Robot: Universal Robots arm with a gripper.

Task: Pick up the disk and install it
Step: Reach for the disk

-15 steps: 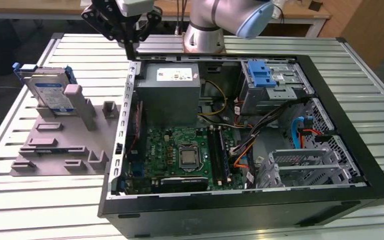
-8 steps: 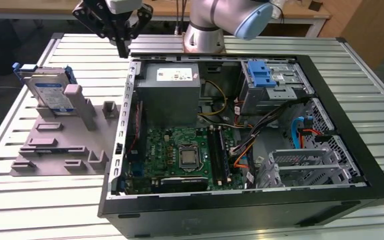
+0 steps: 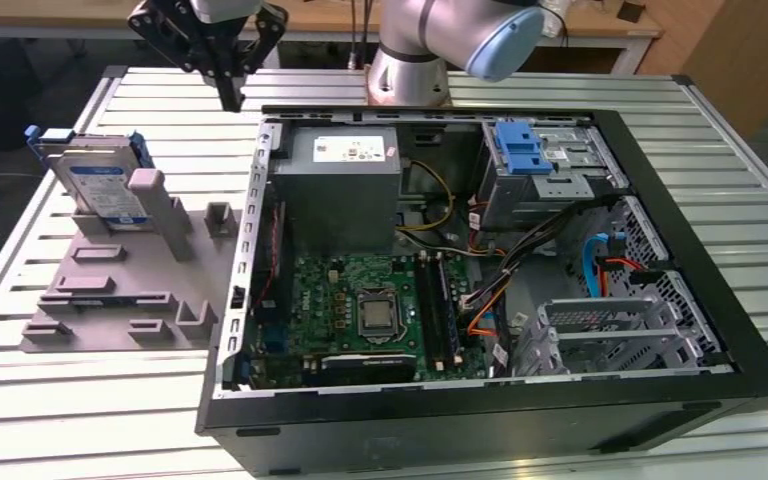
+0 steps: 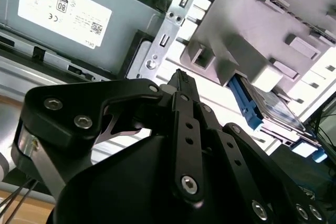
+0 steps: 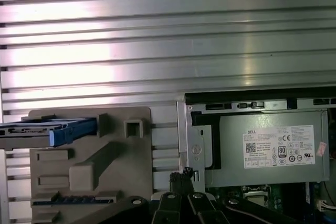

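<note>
**Jaws closed and empty above the case corner; disk standing in its holder**

The open computer case lies on its side on the slatted metal bench. The arm rises behind the case's far wall. Its black jaws are pressed together to a point and pinch nothing. In the exterior view they hang tip-down above the bench, just outside the case's far corner on the exterior view's left. Both wrist views show the joined tips close to the case's metal edge, next to the grey power supply box.

The disk is outside the case, well off to the exterior view's left of it. It stands on edge, leaning slightly, in a grey holder that rests on the bench beside the case wall. Its blue rails and white-and-blue label are visible, and it is well apart from the jaws.

Inside the case, the drive cage sits in the far corner on the exterior view's right with a blue latch on top. The green motherboard covers the case floor below the power supply box.
</note>
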